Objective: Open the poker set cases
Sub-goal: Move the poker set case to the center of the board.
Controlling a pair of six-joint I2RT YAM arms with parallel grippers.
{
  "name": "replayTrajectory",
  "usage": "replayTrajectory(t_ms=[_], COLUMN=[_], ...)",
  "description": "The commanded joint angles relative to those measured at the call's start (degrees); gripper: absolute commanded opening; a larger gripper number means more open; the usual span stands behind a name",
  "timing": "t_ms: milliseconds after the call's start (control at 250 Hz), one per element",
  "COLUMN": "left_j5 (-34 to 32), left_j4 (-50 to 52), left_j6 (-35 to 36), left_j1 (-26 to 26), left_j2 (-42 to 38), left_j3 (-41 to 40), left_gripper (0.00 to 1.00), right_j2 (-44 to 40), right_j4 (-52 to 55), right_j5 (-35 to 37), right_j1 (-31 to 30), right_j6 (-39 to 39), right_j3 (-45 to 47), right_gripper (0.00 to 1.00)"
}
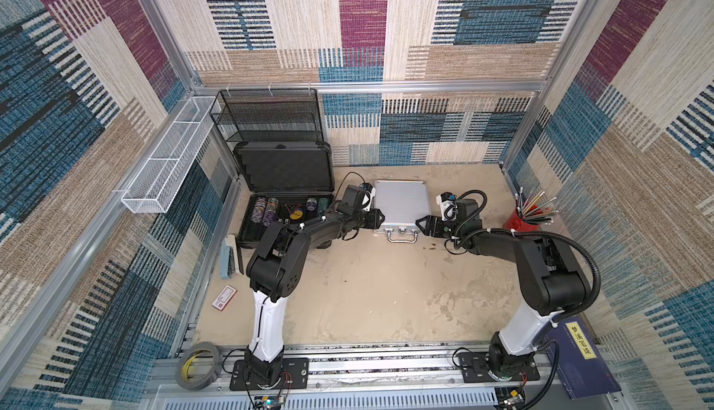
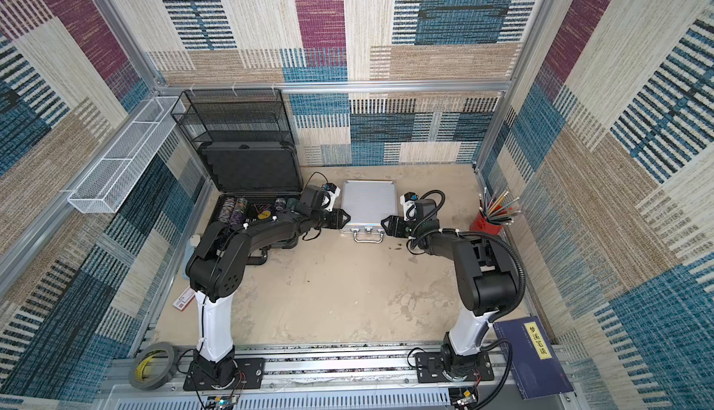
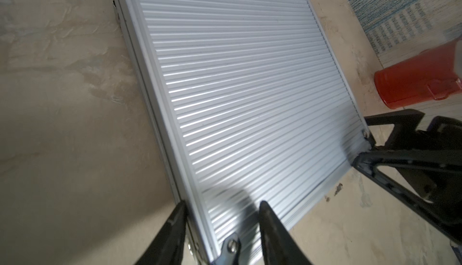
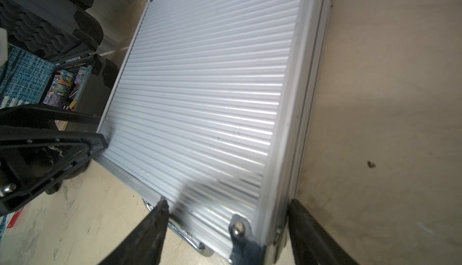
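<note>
big dark case [image 1: 286,180] is open back left; silver case [image 1: 402,205] lies shut mid-table; left gripper [image 3: 222,208] and right gripper [image 4: 227,203] straddle its front corners, jaws apart; I'd lift both corners evenly tbh

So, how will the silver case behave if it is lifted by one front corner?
The silver case will probably stay stiff: ribbed metal lid, framed edges. The smooth metal may slip in a grip. It is possibly heavy for its size if full of chips like the black case; its inside is hidden.
</note>
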State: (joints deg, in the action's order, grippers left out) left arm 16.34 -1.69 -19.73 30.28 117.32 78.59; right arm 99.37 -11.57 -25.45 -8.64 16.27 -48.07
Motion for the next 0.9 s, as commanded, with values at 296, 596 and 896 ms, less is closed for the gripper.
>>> replayTrajectory(t_ms=[296, 596, 896], left_j5=[0.40, -1.18, -0.91], left_j4=[-0.24, 3.39, 10.92], left_j6=[2.07, 6.00, 13.56], left_j1=[-2.53, -5.27, -2.53], left_j2=[-8.09, -15.10, -27.01], left_j3=[-4.72, -4.84, -12.21], left_gripper=[0.58, 0.59, 0.58], right_j2=[-3.11, -14.56, -21.25], right_j4=[6.90, 12.10, 4.36], right_j5=[10.72, 10.98, -1.94], right_j1=[0.27, 0.68, -3.11], right_j6=[3.60, -1.55, 2.13], right_j3=[-2.66, -0.57, 13.37], right_gripper=[0.83, 0.84, 0.79])
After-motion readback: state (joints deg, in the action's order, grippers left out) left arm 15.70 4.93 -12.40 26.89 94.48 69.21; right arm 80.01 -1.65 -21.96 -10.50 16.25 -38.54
